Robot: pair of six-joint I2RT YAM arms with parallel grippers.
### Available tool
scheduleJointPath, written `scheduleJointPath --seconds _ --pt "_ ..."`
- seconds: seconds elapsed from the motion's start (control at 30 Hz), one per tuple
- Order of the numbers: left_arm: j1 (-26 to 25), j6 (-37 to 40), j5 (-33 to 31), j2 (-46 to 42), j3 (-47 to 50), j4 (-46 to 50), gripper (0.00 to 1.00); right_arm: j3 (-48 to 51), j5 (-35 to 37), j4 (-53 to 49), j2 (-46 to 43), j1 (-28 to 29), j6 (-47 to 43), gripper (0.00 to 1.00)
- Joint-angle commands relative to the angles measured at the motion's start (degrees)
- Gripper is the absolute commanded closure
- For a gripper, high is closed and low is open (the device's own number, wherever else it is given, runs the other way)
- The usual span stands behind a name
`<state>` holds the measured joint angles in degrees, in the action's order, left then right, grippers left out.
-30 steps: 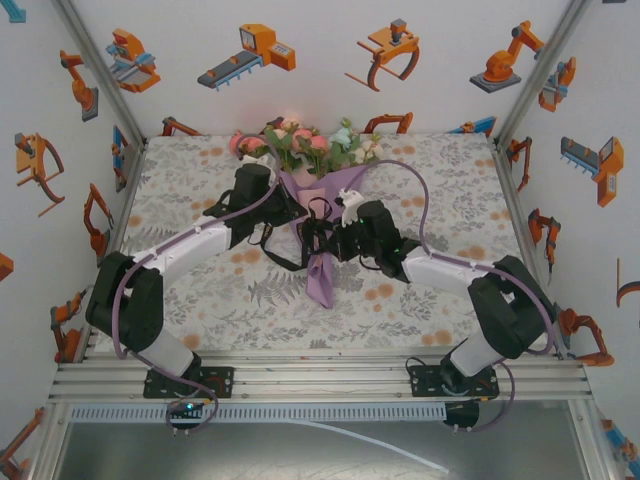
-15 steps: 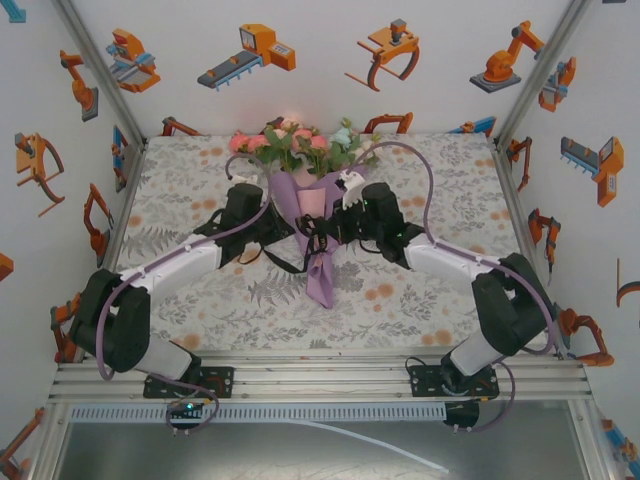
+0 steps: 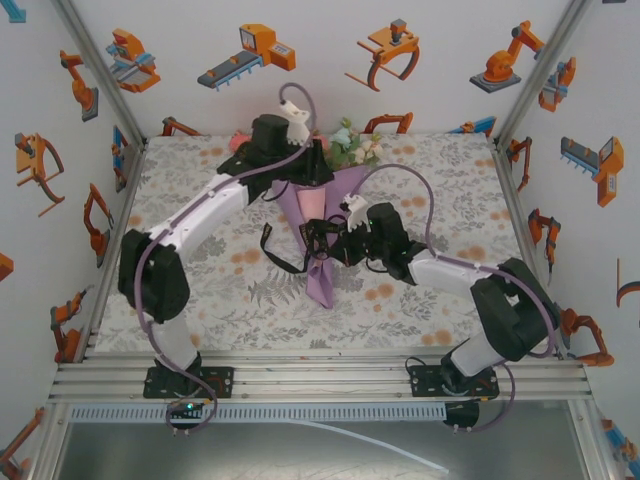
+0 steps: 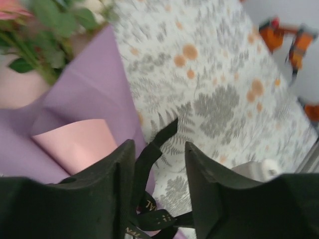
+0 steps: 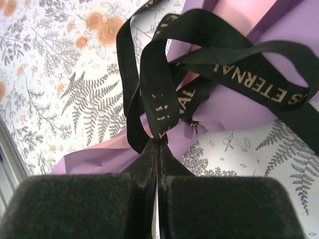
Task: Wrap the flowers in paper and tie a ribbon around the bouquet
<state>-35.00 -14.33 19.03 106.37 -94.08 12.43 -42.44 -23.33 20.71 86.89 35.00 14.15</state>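
The bouquet lies in the middle of the table, a purple paper cone with its tip toward me and the flowers at the far end. A black ribbon loops around its waist and trails off to the left. My right gripper is at the waist, shut on the ribbon just above its fingertips. Raised over the cone's wide end, my left gripper is open. A ribbon end hangs loose between the jaws, beside the left finger, over the purple paper.
The floral tablecloth runs to aluminium rails at the near edge. Printed walls close in the left, right and back. Purple-grey cables arch over both arms. Table surface lies open left and right of the bouquet.
My left arm has lifted from the bouquet's waist and swung back over the flowers, its jaws opening off the ribbon. The right gripper has stayed shut on the ribbon, shifting slightly.
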Motion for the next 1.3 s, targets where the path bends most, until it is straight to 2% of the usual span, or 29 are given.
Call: scheduleJointPath --seconds 0.0,0.13,0.2,0.33,0.43,0.53,0.57,0.73,0.9,1.07,1.17,1.27 --pt "-2.7 9.8 6.2 5.4 -2.4 7.2 0.49 0.4 0.8 2.6 -2.2 -0.1 0.2 1.00" --pt "-4.1 12.3 0.5 9.5 -4.0 9.6 0.46 0.2 0.0 2.5 -2.1 0.0 0.2 1.00" --pt "-4.3 12.9 0.6 10.7 -3.5 8.7 0.44 0.1 -0.3 2.6 -2.1 -0.1 0.2 1.00" --pt "-4.8 14.3 -3.8 12.1 -3.2 8.9 0.45 0.2 -0.4 2.4 -2.2 -0.1 0.2 1.00" --pt "-4.8 13.9 -4.6 11.9 -2.9 8.6 0.68 0.2 -0.4 2.3 -2.5 0.0 0.1 1.00" --pt "-4.7 12.1 -4.9 10.2 -1.8 6.1 0.98 0.3 0.1 1.8 -2.9 0.0 -0.1 1.00" --pt "-4.7 11.5 -5.6 9.4 -1.4 5.3 1.00 0.2 0.3 1.6 -3.1 -0.1 -0.2 1.00" --pt "-2.6 5.6 -6.1 2.2 3.3 -1.1 1.00 0.4 0.6 0.8 -4.2 0.0 -0.8 1.00" --pt "1.0 -2.7 -6.5 -10.5 17.8 -13.1 1.00 -0.3 1.6 0.4 -4.7 0.0 -0.7 1.00" --pt "1.8 -7.1 -12.3 -17.7 28.3 -15.6 1.00 -3.0 -0.1 3.4 -1.4 0.0 1.5 1.00" --pt "1.8 -10.7 -16.2 -21.1 33.6 -18.2 1.00 -5.0 1.9 3.8 1.1 0.0 0.8 1.00" --pt "1.8 -13.0 -17.5 -23.7 37.7 -20.0 1.00 -8.6 3.7 2.5 3.6 0.0 -1.3 1.00"
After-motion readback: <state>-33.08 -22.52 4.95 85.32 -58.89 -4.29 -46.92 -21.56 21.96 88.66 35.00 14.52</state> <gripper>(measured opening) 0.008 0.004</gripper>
